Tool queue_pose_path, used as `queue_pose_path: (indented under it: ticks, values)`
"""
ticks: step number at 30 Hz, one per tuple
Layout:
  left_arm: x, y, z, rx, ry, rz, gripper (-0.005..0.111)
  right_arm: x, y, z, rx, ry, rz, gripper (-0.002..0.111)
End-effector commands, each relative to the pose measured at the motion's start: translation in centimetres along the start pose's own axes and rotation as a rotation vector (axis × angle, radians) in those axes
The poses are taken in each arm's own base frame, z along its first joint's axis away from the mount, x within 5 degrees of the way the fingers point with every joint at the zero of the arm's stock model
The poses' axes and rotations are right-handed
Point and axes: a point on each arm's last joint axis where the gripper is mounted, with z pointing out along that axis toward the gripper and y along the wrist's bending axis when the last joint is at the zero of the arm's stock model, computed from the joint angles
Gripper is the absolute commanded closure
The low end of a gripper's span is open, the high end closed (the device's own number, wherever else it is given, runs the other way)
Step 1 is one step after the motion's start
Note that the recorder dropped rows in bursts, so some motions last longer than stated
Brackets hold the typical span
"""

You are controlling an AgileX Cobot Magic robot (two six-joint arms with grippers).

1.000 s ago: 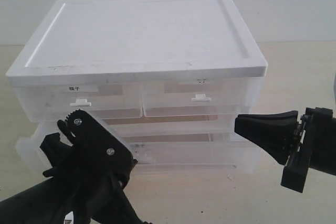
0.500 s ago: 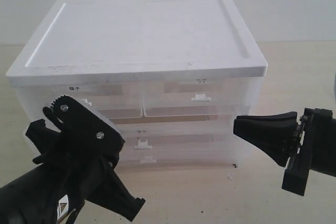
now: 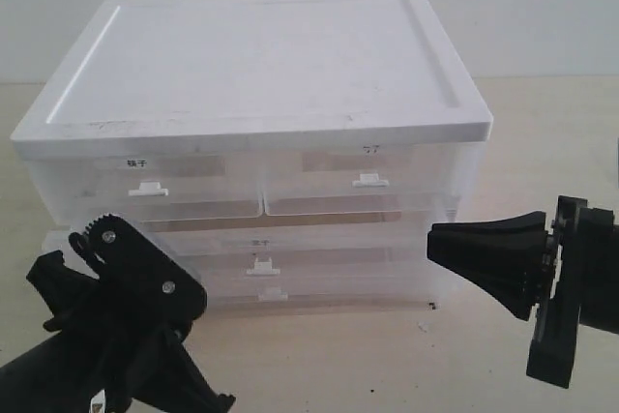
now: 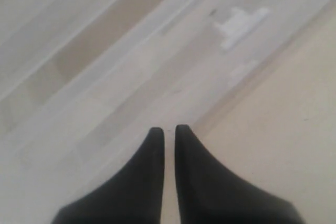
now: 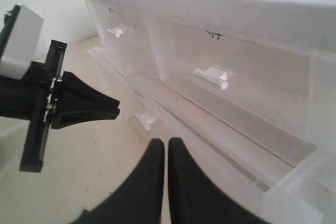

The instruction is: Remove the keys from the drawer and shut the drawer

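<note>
The translucent drawer cabinet point(image 3: 261, 65) with a white top stands in the middle of the exterior view. Its wide lower drawer point(image 3: 319, 263) is still partly open, small white handle point(image 3: 261, 266) showing. No keys show in any view. My left gripper point(image 3: 145, 258) is low at the front left, a little off the cabinet; its black fingers point(image 4: 152, 171) are shut with nothing between them. My right gripper point(image 3: 432, 239) hovers beside the cabinet's right front corner, fingers point(image 5: 181, 182) shut and empty, pointing toward the lower drawers.
Two small upper drawers with white handles point(image 3: 148, 189) point(image 3: 370, 180) are closed. A further low handle point(image 3: 273, 293) sits under the wide drawer's. Pale tabletop point(image 3: 387, 365) lies in front of the cabinet, between the two grippers. The left gripper point(image 5: 116, 109) shows in the right wrist view.
The wide lower drawer, pulled out a second ago, is now pushed in only partway. My left gripper has drawn back down and to the left. The right gripper barely moved.
</note>
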Motion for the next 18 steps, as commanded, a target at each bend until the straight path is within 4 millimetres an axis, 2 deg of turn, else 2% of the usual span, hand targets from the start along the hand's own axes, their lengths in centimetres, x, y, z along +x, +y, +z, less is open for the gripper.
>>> queue_pose_path:
  ticks: [1,11,18]
  values:
    - [-0.2,1.2,1.7,-0.076,0.047,-0.035,0.102,-0.1,0.3,-0.1,-0.021,0.0,-0.025,0.108]
    - [-2.2,1.9,2.3,-0.143,-0.009,-0.116,0.102,-0.2,0.2,-0.1,-0.013,-0.006,-0.023,0.108]
    - [-1.7,1.8,2.3,-0.13,0.01,-0.098,0.102,-0.1,0.3,-0.1,-0.021,0.0,-0.027,0.108]
